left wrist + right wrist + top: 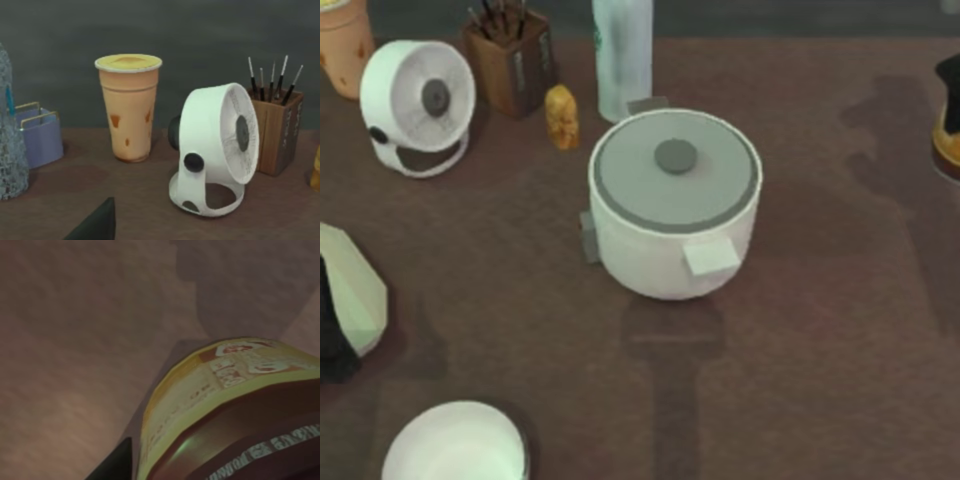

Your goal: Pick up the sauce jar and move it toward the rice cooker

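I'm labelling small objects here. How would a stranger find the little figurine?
Start at the large white rice cooker with a grey lid mid-table. Behind its left shoulder, between the brown wooden brush holder and the tall pale bottle, stands the small yellow-brown figurine. It is the smallest, lumpiest thing there.

Top view: sauce jar [948, 150] cut by the right edge; only a yellow-orange sliver with a dark shape over it shows, so the grip there cannot be read. Orange cup [344, 45] cropped at the top-left corner. White bowl [457, 444] cropped at the bottom edge. Pale faceted object [355, 285] cropped at the left edge; identity unclear.

Right wrist view: jar fills the frame, lid running off the bottom; label print illegible.

Left wrist view: meshed grey object [11, 145] cut by the frame edge.
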